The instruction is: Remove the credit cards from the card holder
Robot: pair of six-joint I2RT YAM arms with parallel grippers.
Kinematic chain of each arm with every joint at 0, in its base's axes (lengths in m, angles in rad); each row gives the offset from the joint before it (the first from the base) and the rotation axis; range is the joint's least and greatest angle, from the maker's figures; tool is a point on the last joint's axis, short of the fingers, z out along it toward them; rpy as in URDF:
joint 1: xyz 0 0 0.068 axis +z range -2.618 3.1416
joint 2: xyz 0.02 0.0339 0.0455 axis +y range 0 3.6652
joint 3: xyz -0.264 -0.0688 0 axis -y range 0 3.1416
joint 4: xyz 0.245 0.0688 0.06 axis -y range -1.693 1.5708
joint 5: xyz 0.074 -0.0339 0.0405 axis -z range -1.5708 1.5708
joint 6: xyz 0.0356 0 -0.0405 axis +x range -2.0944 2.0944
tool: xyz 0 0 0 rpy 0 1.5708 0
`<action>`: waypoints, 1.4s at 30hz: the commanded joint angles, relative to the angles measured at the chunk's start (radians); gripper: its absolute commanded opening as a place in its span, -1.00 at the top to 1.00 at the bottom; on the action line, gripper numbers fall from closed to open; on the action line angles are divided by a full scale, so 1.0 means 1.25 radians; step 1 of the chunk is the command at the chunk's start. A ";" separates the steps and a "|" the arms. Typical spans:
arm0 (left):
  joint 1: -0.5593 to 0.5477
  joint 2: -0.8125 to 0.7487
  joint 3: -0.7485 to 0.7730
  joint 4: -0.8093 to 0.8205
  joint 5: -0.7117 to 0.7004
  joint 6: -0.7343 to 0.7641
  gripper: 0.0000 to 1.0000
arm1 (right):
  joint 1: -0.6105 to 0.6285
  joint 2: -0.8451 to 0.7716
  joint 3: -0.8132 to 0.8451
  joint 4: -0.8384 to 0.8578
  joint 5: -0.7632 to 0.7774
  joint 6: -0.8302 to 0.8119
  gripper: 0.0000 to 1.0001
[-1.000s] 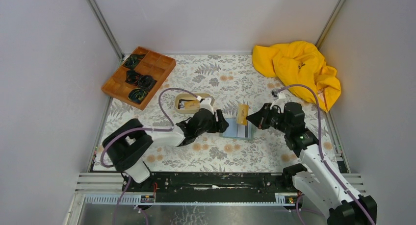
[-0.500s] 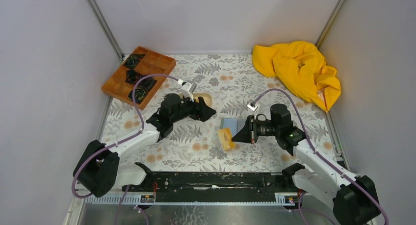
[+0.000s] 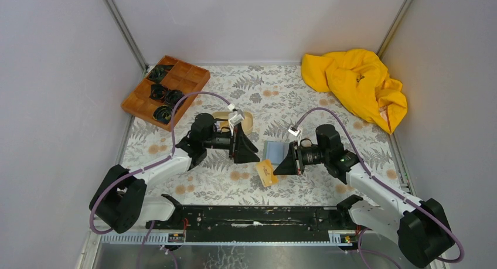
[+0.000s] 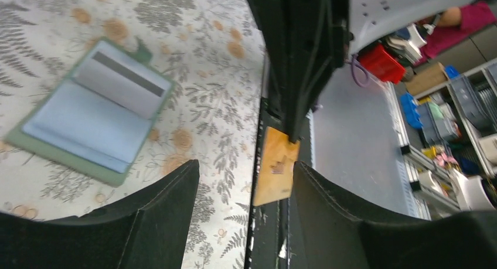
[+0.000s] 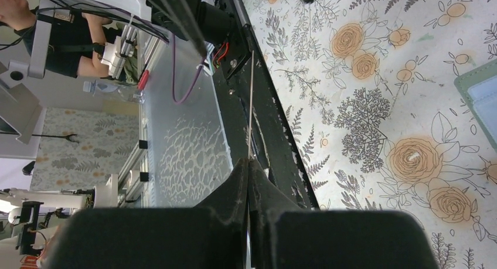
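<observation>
The wallet lies open and flat on the floral desk, between the two arms. In the left wrist view a white card with a dark stripe sits on its upper panel, still in the wallet. The right end effector is pressed together on the top edge of an orange card, which hangs tilted just in front of the wallet, toward the desk's near edge and clear of the wallet. The left end effector is spread wide with nothing between its fingers; it points at the orange card from the left. A wooden tray sits far left and a yellow cloth far right.
</observation>
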 commanded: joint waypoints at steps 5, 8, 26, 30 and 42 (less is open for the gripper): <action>-0.037 -0.005 -0.010 0.052 0.148 0.018 -0.22 | 0.010 0.009 0.051 0.016 -0.004 -0.024 1.00; -0.073 0.015 -0.001 -0.011 0.108 0.062 -0.20 | 0.009 0.020 0.053 0.026 -0.010 -0.020 1.00; -0.038 0.066 -0.044 0.281 0.043 -0.117 1.00 | 0.009 -0.078 0.018 0.072 0.177 0.009 0.02; -0.005 0.156 -0.078 0.616 0.001 -0.363 1.00 | 0.009 -0.195 -0.042 0.180 0.285 0.070 -0.48; -0.020 0.222 -0.131 0.930 -0.239 -0.529 1.00 | 0.009 -0.186 -0.111 0.361 0.365 0.146 -0.49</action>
